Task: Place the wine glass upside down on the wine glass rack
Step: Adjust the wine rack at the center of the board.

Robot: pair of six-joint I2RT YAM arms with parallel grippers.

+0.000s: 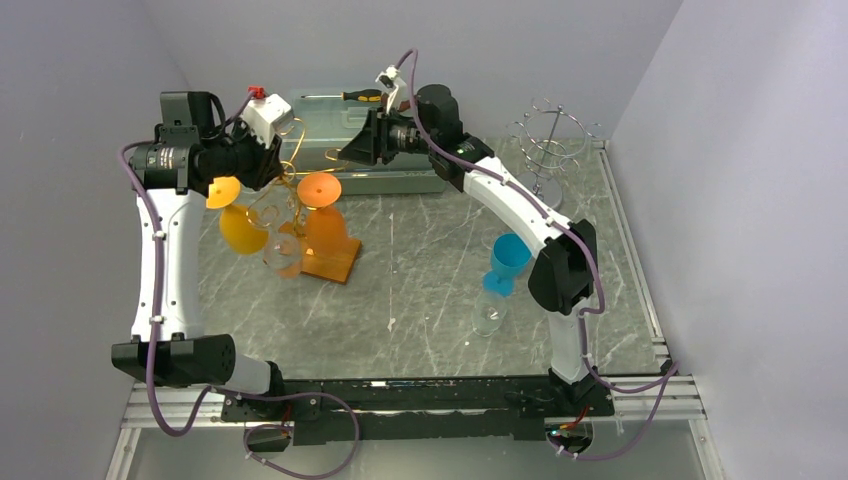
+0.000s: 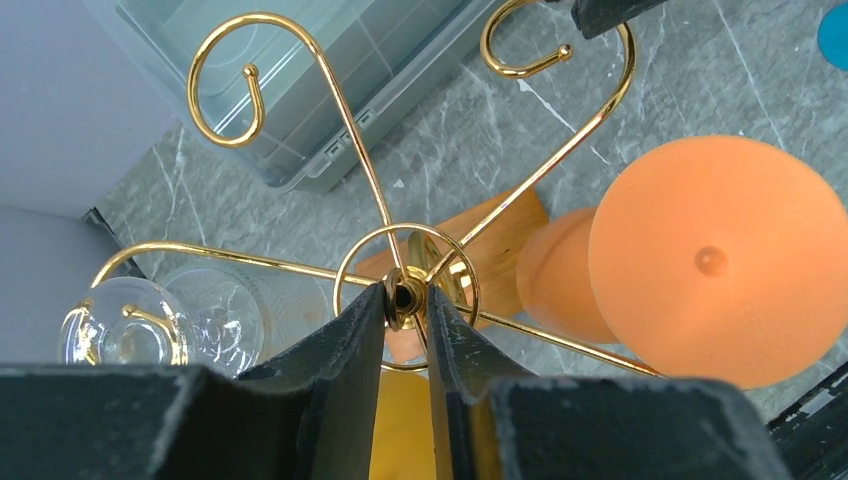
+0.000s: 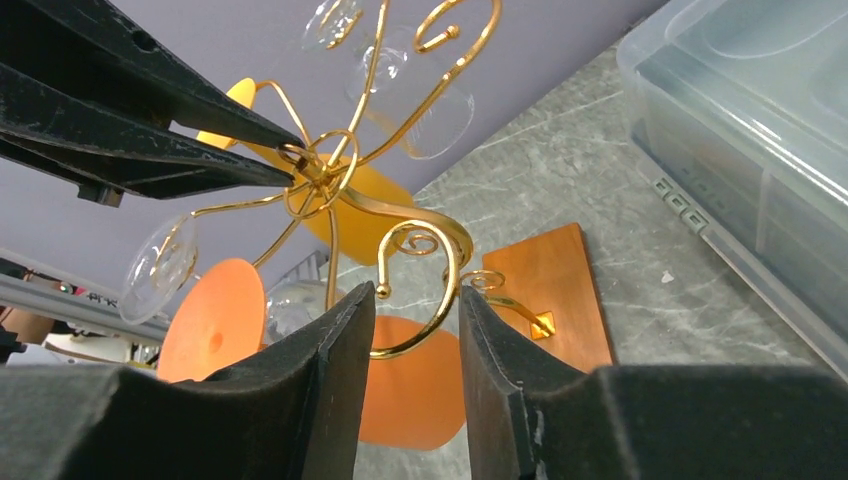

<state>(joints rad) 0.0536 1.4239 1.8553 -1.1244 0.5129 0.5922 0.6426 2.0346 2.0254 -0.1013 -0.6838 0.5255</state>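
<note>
Two orange wine glasses (image 1: 319,190) hang foot-up from the gold wire wine glass rack (image 2: 345,118) at the far left of the bench (image 1: 420,290). Clear glasses (image 2: 215,315) hang from two of its other arms. A blue wine glass (image 1: 510,255) and a clear wine glass (image 1: 490,315) stand on the bench to the right, beside the right arm, and neither hand holds a glass. The left hand (image 2: 408,300) pinches the small knob at the rack's top centre, with a dark finger touching it on each side. The right hand (image 3: 415,295) has its pads on either side of one curled hook of the rack, close against it, but I cannot tell whether they press on it. The rack stands on an orange wooden base (image 1: 338,262). Behind it is a clear plastic bin (image 1: 400,180) with a screwdriver (image 1: 362,96) lying on top. A second rack of silver wire (image 1: 548,140) stands at the far right.
</note>
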